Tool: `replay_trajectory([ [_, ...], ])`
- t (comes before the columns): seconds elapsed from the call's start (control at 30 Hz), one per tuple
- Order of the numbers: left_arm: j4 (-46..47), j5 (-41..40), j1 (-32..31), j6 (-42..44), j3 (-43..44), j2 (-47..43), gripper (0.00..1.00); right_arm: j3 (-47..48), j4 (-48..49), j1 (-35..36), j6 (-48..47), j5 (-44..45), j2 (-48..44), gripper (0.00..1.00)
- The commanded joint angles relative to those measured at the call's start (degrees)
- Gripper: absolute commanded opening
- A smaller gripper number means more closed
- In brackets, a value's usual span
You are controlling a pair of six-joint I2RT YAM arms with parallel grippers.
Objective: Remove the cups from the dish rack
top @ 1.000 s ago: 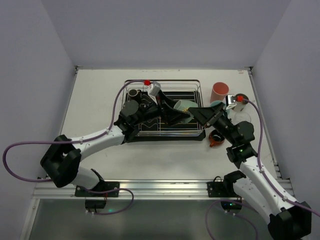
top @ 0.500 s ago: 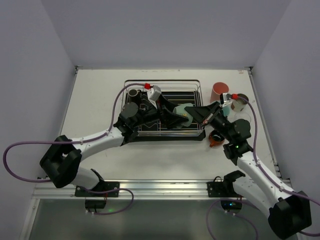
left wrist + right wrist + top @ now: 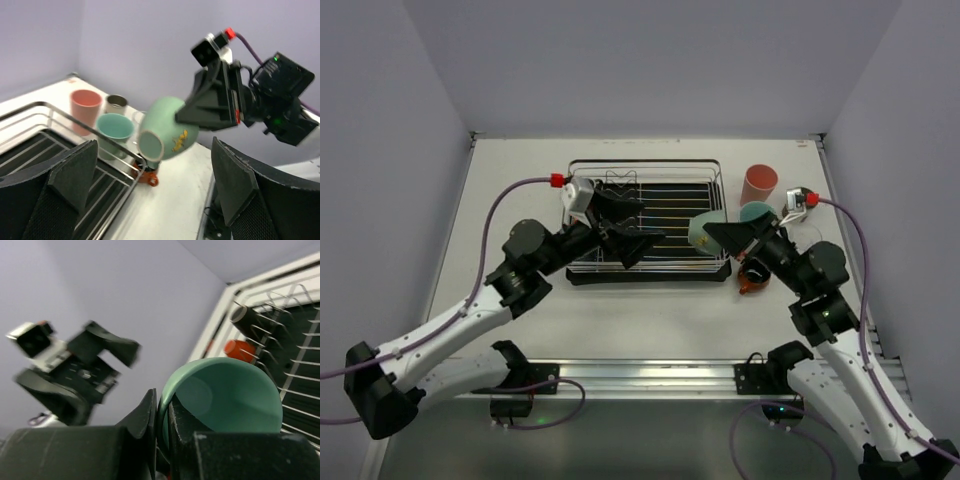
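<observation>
Top external: upper centre, dish rack (image 3: 650,164). Over its left half, left gripper (image 3: 628,225), fingers spread wide, nothing between them. At rack's right end, right gripper (image 3: 720,233) clamped on mint-green mug (image 3: 702,228). Right of rack, pink tumbler (image 3: 760,183).

Left wrist: mint-green mug (image 3: 167,131) centre frame, tilted, over rack corner. Left of it on table: pink tumbler, metal cup (image 3: 116,103), second mint cup (image 3: 115,127).

Right wrist: fingers (image 3: 147,415) pinch mug rim. Dark cup (image 3: 250,317) lies in rack, upper right.

White links (image 3: 440,330), black joints; black left claw (image 3: 628,225), right claw (image 3: 712,232); purple cables (image 3: 510,190), red plugs (image 3: 558,180), green LED (image 3: 274,59).
</observation>
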Motion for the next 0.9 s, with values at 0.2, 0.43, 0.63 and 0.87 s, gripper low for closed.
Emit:
replay_trajectory([
  [0.2,-38.3,-32.1,0.3,8.2,5.7,-11.0,1.00,-1.5,-32.7,10.3,-17.7,9.2,-7.6,0.00],
  [0.43,-43.9,-43.9,0.4,3.1,1.4,-9.3,1.00,-2.4,-35.6,25.2,-17.8,23.2,1.7,0.00],
  [0.63,-44.8,-49.6,0.3,2.2,0.9,-7.2,1.00,-2.1,-36.3,34.6,-15.7,38.5,9.9,0.00],
  [0.87,-44.7,-50.7,0.3,2.2,1.6,-2.6,1.00,-1.7,-36.7,40.6,-11.8,46.7,20.1,0.00],
])
